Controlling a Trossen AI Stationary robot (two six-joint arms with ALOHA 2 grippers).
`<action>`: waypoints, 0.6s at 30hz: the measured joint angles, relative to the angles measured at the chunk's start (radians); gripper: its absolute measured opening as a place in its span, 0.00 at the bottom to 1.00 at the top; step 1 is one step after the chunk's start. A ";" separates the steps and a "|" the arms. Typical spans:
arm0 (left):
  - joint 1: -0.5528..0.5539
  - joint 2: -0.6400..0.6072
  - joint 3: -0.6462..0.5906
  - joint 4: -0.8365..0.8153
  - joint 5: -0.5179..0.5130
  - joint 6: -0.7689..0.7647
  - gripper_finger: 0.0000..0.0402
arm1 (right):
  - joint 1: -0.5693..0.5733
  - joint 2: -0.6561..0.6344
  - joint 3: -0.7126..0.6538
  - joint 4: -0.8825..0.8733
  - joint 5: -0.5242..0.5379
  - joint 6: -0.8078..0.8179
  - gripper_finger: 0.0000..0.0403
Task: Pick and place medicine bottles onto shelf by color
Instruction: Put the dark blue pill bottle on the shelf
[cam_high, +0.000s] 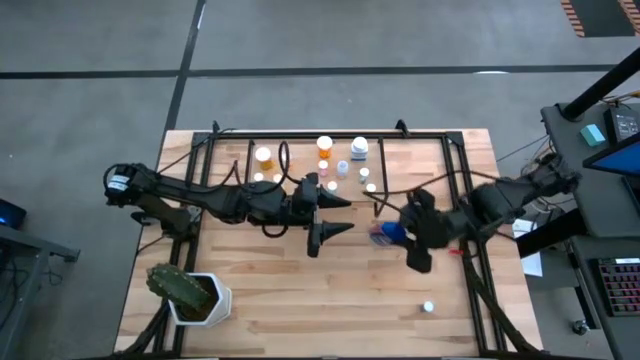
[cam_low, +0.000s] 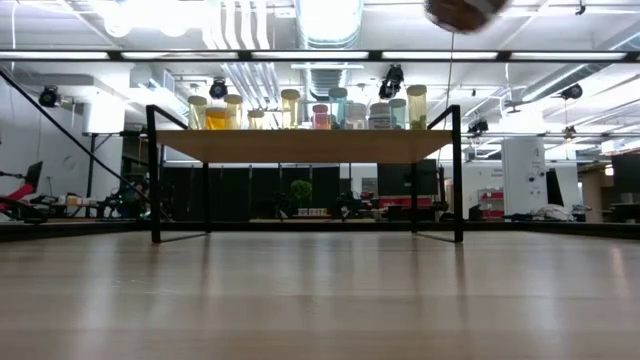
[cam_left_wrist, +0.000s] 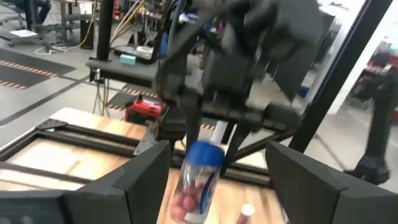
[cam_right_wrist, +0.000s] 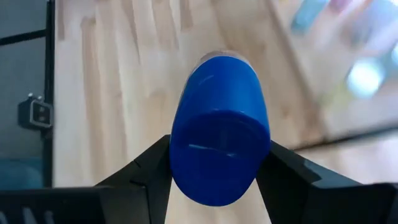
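**Right arm has the blue-capped bottle, carry to shelf is under way**

Right gripper (cam_right_wrist: 214, 171) is pinching the blue-capped bottle (cam_right_wrist: 219, 149) by its cap, fingers pressed to both sides. The high view puts it right of table centre, in front of the shelf (cam_high: 430, 150). The left wrist view shows a clear body with pinkish contents hanging below the cap (looks lifted off the wood, can't confirm the clearance).

Step, as I read it: grasp done, transport under way. This move needs enough lift to clear the shelf edge, then a reach to the board and a set-down with matching colours. It calls for an upright release, since this one is wider than the rest.

Left gripper (cam_high: 335, 215) sits just beside it at table centre, fingers spread wide, holding nothing. It points at the bottle, so it's the closest thing to clip on the way up.

Further out: one small white bottle (cam_high: 428, 307) lies alone near the front right of the table, still to sort. The cactus pot (cam_high: 195, 297) at front left is well clear.

Farthest: the row of bottles on the shelf (cam_high: 345, 160) is packed fairly tight, so the free gap is narrow.
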 joint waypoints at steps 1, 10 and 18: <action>0.001 0.000 0.000 -0.016 -0.002 0.010 0.62 | -0.030 0.013 0.031 0.000 0.000 -0.055 0.45; 0.018 -0.098 0.002 -0.140 -0.212 0.128 0.62 | -0.309 0.123 0.258 -0.017 -0.051 -0.356 0.45; 0.028 -0.186 0.001 -0.143 -0.422 0.321 0.62 | -0.456 0.281 0.388 -0.158 -0.189 -0.422 0.45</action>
